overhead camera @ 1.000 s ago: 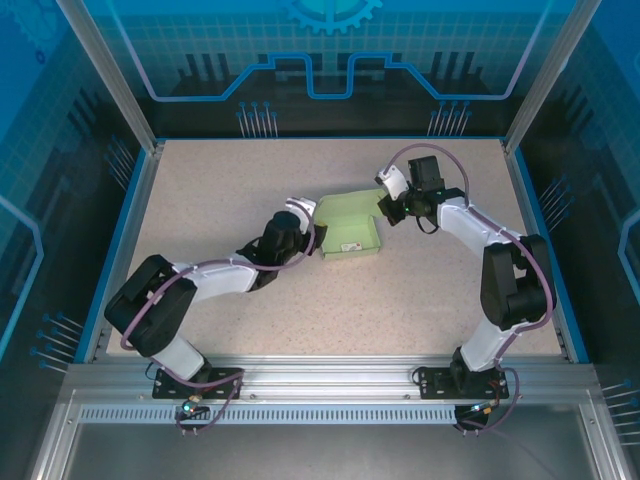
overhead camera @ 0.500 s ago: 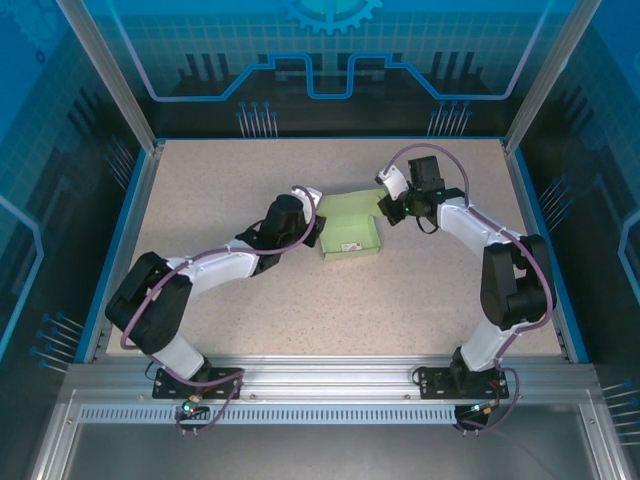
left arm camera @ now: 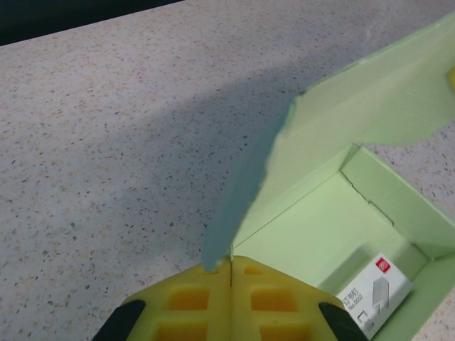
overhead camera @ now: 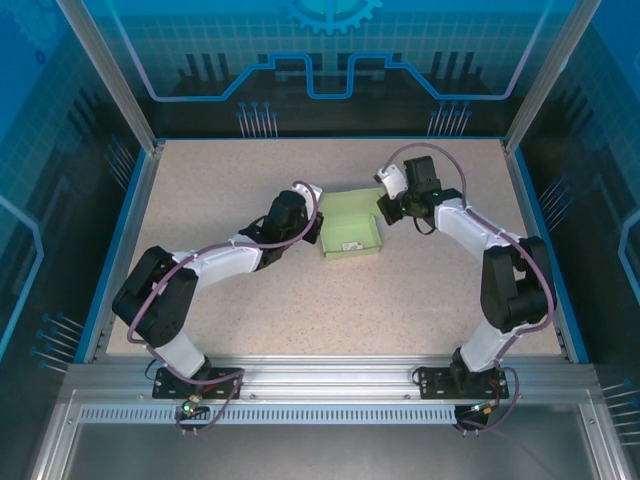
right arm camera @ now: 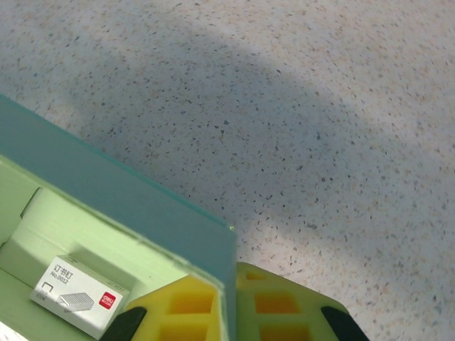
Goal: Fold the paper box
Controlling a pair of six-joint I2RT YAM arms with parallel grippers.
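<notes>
Where the paper box [overhead camera: 352, 222] sits: on the speckled table [overhead camera: 250, 300], a little behind its middle, between my two arms.
Box shape: a pale mint-green open tray with low walls standing; a flap rises from its far-left side and leans back from the interior, as I see it in the left wrist view [left arm camera: 355, 106].
Inside the box: a small white carton [overhead camera: 350, 245] with a red mark and printed text lies flat on the tray floor, toward the near wall; it also shows from the left wrist [left arm camera: 373, 293] and from the right wrist [right arm camera: 78, 295].
Left end effector [overhead camera: 317, 226]: at the box's left wall. In its own camera [left arm camera: 231, 275] the yellow pads [left arm camera: 192, 298] are pressed together, and the card's edge runs down into the seam between them, so I read it as pinching the box's left side.
Right end effector [overhead camera: 384, 209]: at the box's far-right corner. In its own camera [right arm camera: 229, 288] the pads [right arm camera: 277, 305] are closed tight on the upright wall [right arm camera: 128, 206], whose thin edge passes straight between them.
Arms: the left one reaches diagonally from its base toward the box; the right one bends high and comes down onto the box from behind and to the right.
Shadow: a soft dark band falls across the table beside the box in both wrist views.
</notes>
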